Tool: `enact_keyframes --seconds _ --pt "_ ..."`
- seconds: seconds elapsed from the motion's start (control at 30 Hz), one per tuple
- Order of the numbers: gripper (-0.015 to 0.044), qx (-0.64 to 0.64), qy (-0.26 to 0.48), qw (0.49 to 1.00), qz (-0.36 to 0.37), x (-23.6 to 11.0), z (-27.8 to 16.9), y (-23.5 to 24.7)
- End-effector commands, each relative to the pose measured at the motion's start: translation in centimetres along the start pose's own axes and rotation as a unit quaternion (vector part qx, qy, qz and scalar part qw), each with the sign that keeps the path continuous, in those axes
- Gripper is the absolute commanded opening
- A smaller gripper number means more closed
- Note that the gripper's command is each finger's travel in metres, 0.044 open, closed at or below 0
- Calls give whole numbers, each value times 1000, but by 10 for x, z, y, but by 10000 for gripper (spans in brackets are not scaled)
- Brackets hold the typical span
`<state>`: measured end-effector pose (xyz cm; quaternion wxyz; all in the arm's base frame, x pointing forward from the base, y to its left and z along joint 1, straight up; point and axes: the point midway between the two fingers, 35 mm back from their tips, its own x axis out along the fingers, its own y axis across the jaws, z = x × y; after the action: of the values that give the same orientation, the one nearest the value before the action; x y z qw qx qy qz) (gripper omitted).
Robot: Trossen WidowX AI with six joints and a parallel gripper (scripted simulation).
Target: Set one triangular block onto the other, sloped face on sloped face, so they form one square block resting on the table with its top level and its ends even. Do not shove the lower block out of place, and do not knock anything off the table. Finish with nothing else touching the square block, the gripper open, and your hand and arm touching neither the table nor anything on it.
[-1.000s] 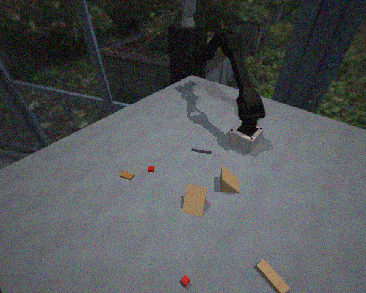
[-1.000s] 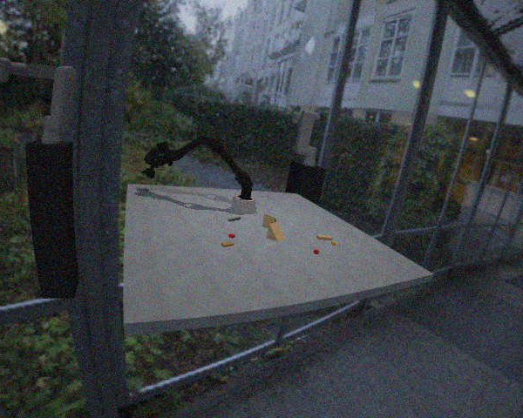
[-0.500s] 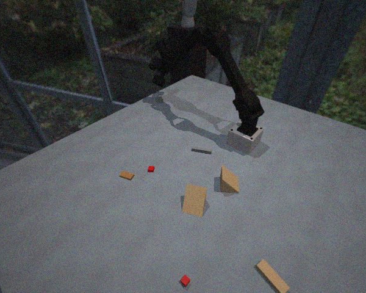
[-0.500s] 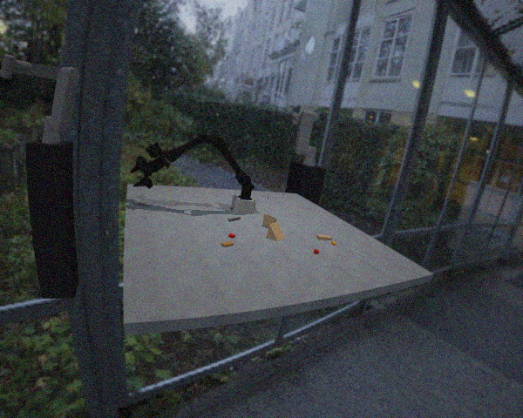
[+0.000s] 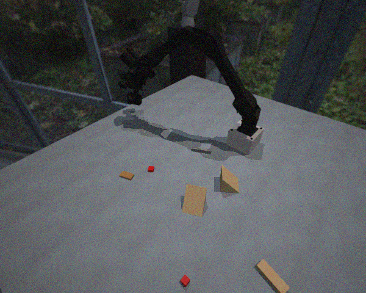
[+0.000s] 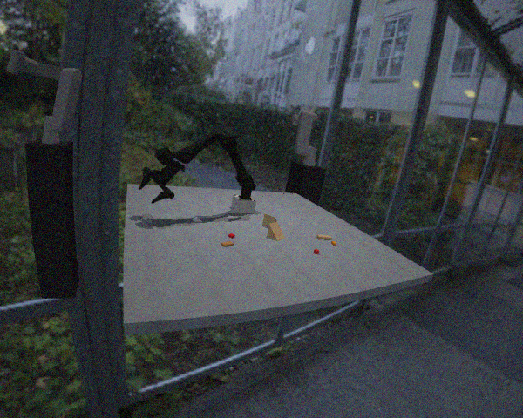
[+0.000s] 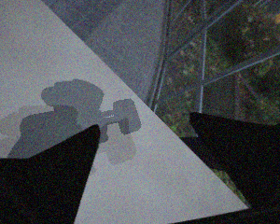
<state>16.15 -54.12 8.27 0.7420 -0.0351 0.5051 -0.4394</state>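
Note:
Two tan triangular blocks stand apart in the middle of the grey table (image 5: 82, 236) (image 6: 199, 287) (image 7: 33, 42). The nearer block (image 5: 194, 200) (image 6: 275, 232) shows its broad sloped face. The other block (image 5: 229, 180) (image 6: 268, 219) stands closer to the arm's base (image 5: 244, 140). My gripper (image 5: 133, 96) (image 6: 154, 187) (image 7: 145, 122) is open and empty. It hangs in the air over the table's far left edge, well away from both blocks. The wrist view shows only the table edge, the gripper's shadow and ground beyond; no block appears there.
Two small red cubes (image 5: 150, 168) (image 5: 185, 279), a small flat tan tile (image 5: 126, 174), a long tan slab (image 5: 272, 276) and a thin dark bar (image 5: 200, 151) lie scattered on the table. Metal frame posts stand beyond the table's edges.

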Motion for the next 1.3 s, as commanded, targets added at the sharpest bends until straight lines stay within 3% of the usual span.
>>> enact_keyframes --seconds 0.0,0.4,0.77,1.1,1.27 --pt "440 -39 -4 997 60 -18 28 66" --pt "440 -182 -8 960 214 -114 67 249" --pt "440 -324 23 890 319 -233 35 395" --pt "440 -467 65 801 368 -353 -47 474" --pt "440 -476 68 795 369 -360 -54 477"
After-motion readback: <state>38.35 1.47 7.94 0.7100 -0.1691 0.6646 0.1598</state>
